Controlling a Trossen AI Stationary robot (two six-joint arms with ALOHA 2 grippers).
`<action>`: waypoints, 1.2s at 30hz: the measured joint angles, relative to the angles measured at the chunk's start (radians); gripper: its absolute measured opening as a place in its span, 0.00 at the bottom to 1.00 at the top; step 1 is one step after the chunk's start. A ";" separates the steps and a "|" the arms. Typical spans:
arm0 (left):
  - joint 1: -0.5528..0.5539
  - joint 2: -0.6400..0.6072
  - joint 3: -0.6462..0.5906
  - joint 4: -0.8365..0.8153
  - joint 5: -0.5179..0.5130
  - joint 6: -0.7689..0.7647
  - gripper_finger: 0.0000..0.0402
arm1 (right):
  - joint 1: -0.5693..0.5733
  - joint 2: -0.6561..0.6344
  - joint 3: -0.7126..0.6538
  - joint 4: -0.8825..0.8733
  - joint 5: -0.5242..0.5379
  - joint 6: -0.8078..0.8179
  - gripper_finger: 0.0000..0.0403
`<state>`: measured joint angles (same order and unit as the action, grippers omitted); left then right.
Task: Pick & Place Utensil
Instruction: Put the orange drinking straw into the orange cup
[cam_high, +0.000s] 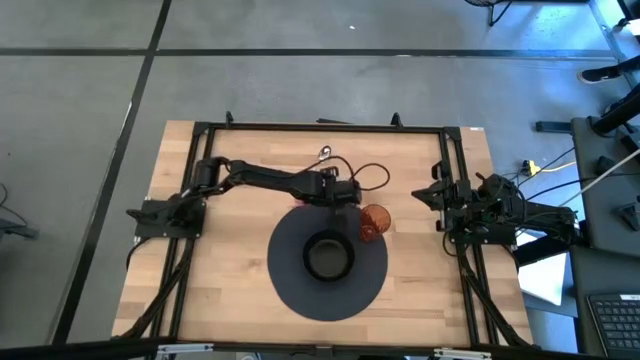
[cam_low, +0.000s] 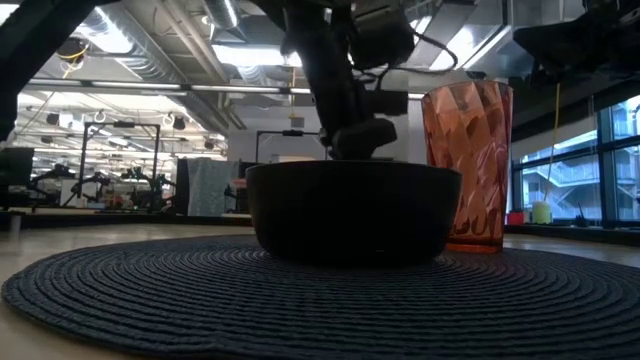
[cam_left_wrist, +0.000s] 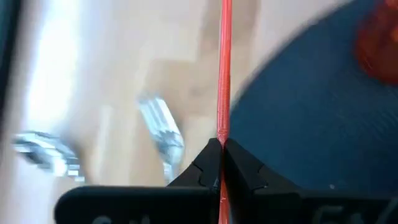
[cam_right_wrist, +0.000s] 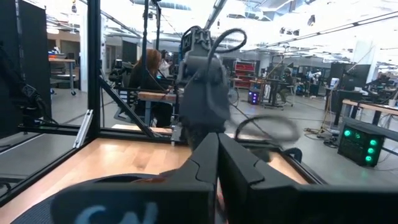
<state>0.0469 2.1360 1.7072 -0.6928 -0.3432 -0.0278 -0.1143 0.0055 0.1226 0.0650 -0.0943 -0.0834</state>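
Left hand (cam_left_wrist: 221, 146) clamped shut on thin red utensil (cam_left_wrist: 224, 68), just behind black bowl (cam_high: 328, 257). Risk: narrow pinch, utensil pivots, misses its spot. Right hand (cam_right_wrist: 216, 155) closed, empty, parked well right of bowl.

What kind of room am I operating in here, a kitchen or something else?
Not a kitchen: it looks like an open robotics lab or workshop. Beyond the wooden table are workbenches, a person seated at one, and exposed ceiling ducts.
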 joint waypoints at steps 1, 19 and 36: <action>0.004 -0.012 0.000 -0.003 -0.017 -0.003 0.01 | 0.000 0.000 0.000 0.000 -0.005 0.000 0.03; 0.039 -0.346 0.001 0.208 0.013 0.136 0.01 | 0.000 0.000 0.000 -0.003 -0.031 0.023 0.03; 0.011 -0.434 -0.024 0.683 0.504 0.261 0.01 | 0.000 0.000 0.000 -0.003 -0.066 0.038 0.03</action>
<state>0.0575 1.7016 1.6835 -0.0100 0.1605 0.2329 -0.1143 0.0055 0.1226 0.0620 -0.1604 -0.0452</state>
